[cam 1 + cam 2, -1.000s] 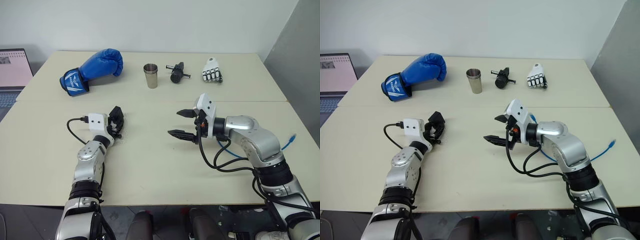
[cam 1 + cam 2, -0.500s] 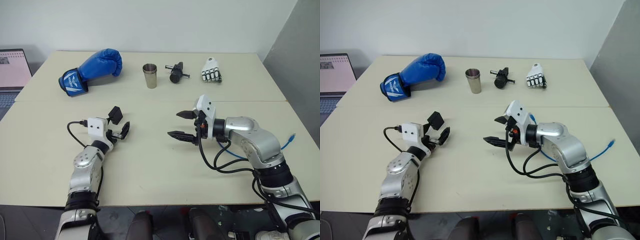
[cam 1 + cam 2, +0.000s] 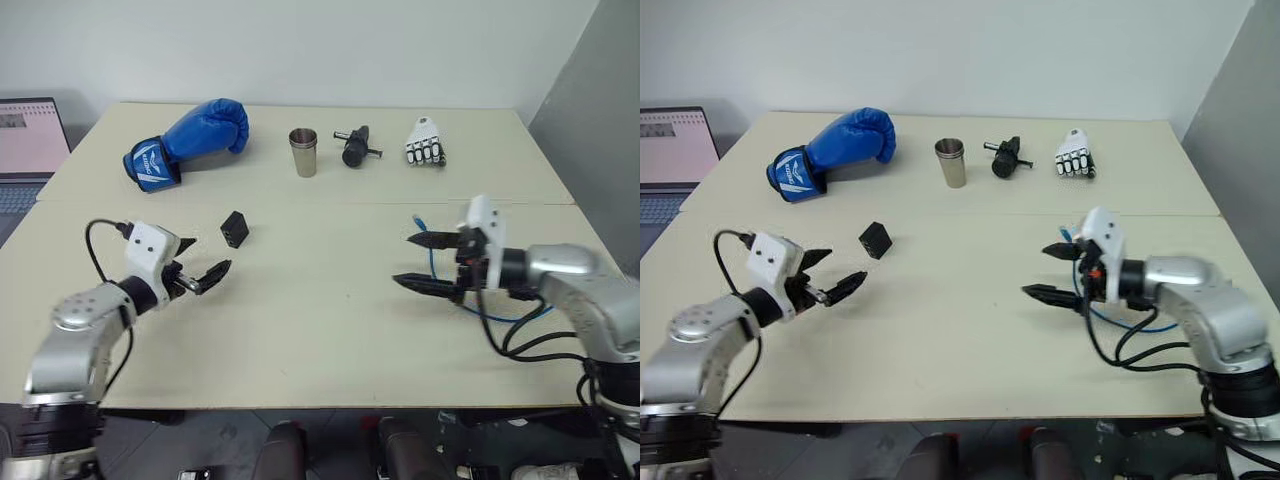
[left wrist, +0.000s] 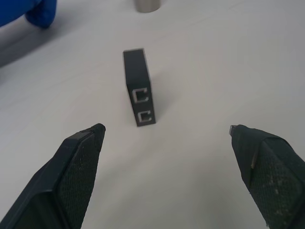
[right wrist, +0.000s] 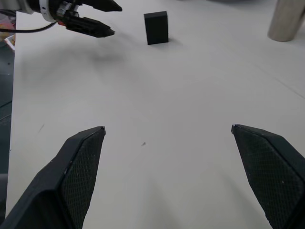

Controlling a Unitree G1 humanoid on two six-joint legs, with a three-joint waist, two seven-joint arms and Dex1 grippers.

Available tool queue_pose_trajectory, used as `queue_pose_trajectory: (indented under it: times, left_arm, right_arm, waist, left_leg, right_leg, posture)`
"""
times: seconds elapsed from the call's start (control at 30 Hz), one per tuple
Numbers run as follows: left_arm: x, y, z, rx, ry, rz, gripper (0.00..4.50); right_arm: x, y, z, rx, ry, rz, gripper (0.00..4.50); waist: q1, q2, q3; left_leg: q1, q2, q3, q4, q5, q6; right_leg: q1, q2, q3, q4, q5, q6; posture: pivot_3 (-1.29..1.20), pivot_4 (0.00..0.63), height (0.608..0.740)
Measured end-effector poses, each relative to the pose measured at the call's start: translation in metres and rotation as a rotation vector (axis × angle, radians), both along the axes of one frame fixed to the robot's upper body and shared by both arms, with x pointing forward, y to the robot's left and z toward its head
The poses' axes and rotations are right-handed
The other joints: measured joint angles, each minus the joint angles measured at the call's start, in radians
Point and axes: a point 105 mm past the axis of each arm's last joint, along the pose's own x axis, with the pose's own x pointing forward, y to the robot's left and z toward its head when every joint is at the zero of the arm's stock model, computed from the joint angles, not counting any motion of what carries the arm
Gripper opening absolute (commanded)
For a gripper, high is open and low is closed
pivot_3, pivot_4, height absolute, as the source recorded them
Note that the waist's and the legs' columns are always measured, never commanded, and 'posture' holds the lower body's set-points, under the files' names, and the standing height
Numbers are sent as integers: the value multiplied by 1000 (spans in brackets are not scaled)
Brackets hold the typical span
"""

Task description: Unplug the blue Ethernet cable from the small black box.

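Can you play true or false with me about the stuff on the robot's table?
1. The small black box stands on the table with nothing plugged into it. True.
2. The left gripper is squeezing the box. False: it is open, apart from the box.
3. The blue Ethernet cable lies beside the right gripper. True.
4. The steel cup is tipped over. False: it stands upright.
5. The boxing glove is red. False: it is blue.

Two cream tables (image 3: 330,330) pushed together, plain white wall (image 3: 300,45), laptop (image 3: 25,140) at left
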Motion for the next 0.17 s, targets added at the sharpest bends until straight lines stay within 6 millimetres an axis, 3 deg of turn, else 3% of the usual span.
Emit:
queue_pose_trajectory:
  times: [0.17]
  left_arm:
    - [2, -13, 20, -5, 11, -109, 4469]
  right_arm:
    - [-6, -15, 7, -20, 14, 3, 4500]
  waist:
    - [0, 0, 0]
  left_leg:
    - [0, 0, 0, 0, 0, 0]
  right_leg:
    - [0, 1, 0, 0, 0, 0]
  posture:
    - [0, 150, 740]
